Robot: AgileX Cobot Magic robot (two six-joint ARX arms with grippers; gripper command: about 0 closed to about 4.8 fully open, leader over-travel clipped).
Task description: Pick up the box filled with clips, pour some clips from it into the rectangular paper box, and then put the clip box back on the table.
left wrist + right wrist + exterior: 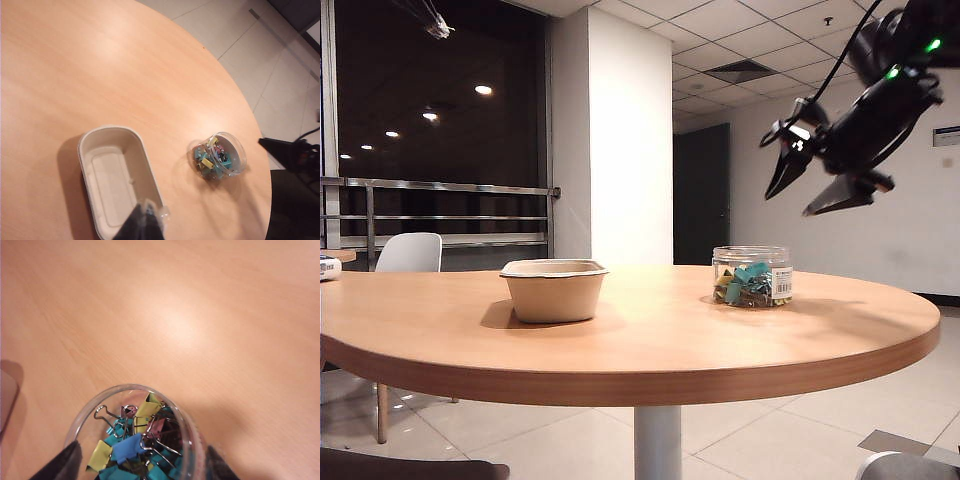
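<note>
Nearest the exterior camera, the table (620,330) carries the rectangular paper box (554,290) towards the left and the box filled with clips (752,277) to the right, well apart, both upright. Above the jar hangs the right gripper (805,196), its 2 fingers spread wide with nothing between them. The left gripper (141,223) hovers high up to the left of the paper box, fingertips together.

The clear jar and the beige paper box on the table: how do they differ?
The clear jar is round and see-through; the paper box is rounded-rectangular, opaque and wider. The jar holds coloured clips; the box looks empty. The open right gripper hangs above the jar, not the box. Both stand upright, lidless, on the table.
</note>
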